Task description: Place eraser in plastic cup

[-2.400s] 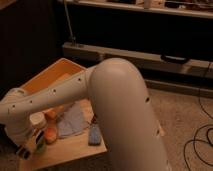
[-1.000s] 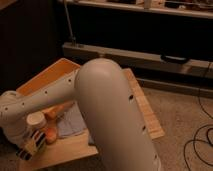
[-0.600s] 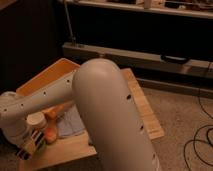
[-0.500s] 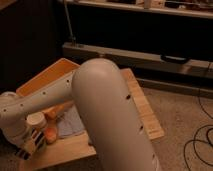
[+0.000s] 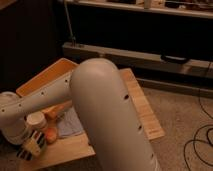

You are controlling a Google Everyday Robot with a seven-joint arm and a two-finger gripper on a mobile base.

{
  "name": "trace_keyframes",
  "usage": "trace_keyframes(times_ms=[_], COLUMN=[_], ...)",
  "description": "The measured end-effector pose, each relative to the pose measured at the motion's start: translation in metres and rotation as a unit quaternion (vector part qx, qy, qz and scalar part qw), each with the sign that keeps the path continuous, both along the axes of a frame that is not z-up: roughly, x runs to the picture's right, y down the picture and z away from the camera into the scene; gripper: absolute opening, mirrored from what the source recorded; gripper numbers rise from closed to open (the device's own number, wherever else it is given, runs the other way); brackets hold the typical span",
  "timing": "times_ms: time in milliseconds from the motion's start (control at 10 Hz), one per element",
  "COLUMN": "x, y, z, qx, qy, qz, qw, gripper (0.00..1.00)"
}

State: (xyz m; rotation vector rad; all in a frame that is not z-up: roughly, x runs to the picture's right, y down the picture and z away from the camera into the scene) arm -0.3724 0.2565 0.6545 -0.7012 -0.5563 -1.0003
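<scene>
My gripper (image 5: 29, 146) is at the lower left, at the table's front left corner, under the white wrist of my arm (image 5: 105, 110). The dark parts with lengthwise pale stripes right at the gripper's end are its own open fingers, tilted. A small light green patch just right of it looks like the rim of the plastic cup (image 5: 42, 142), mostly hidden by the gripper.
A white round container (image 5: 35, 120) and an orange object (image 5: 50, 134) stand just behind the gripper. A blue-grey cloth (image 5: 71, 125) lies beside them. The wooden table (image 5: 145, 112) has an open wooden box (image 5: 42, 80) at its back left. Cables lie on the floor at right.
My big arm link has swung left and nearer the camera, now covering the table's middle and the blue-grey pad. The gripper end and its striped fingers have stayed at the front left corner.
</scene>
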Motion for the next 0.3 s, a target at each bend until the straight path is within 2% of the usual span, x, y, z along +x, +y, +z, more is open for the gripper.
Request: trace_keyframes(times_ms=[100, 300], x=[0.002, 0.013], y=[-0.002, -0.017], z=[-0.001, -0.005], qx=[-0.002, 0.003], qy=[0.001, -0.005], qz=[0.012, 0.067], qw=[0.9999, 0.9977], gripper=[0.80, 0.80])
